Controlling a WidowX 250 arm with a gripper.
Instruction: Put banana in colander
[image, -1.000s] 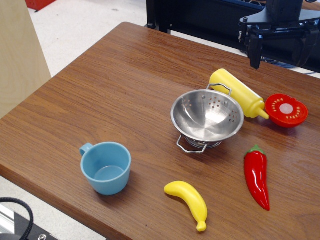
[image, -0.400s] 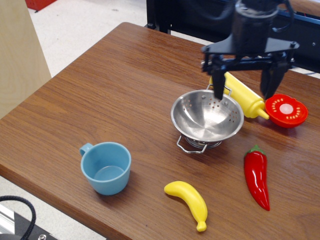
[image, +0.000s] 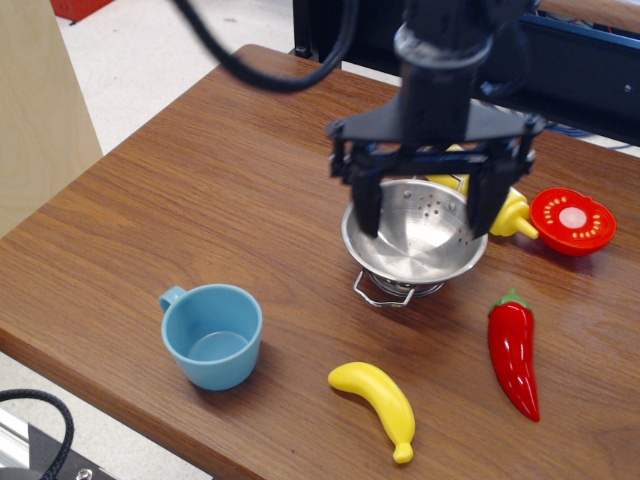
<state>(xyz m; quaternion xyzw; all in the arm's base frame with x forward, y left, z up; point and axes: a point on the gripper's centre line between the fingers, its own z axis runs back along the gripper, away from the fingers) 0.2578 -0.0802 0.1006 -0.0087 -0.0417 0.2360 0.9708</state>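
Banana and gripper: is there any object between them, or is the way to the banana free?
Nothing visible blocks it. The open gripper hangs over the colander, and the banana lies nearer the front edge, with only bare table between it and the colander.

— Bright, even, from overhead; only soft short shadows under the cup (image: 212, 335) and the banana (image: 378, 398).
— Glare anywhere?
— Sharp highlights inside the colander (image: 415, 238), glossy streaks along the red pepper (image: 514, 352), a pale sheen across the table (image: 200, 190).
— Sharpness?
— Crisp on the tabletop; slightly smeared on the gripper (image: 430, 205) and the dark arm above. No noticeable bending at the edges.
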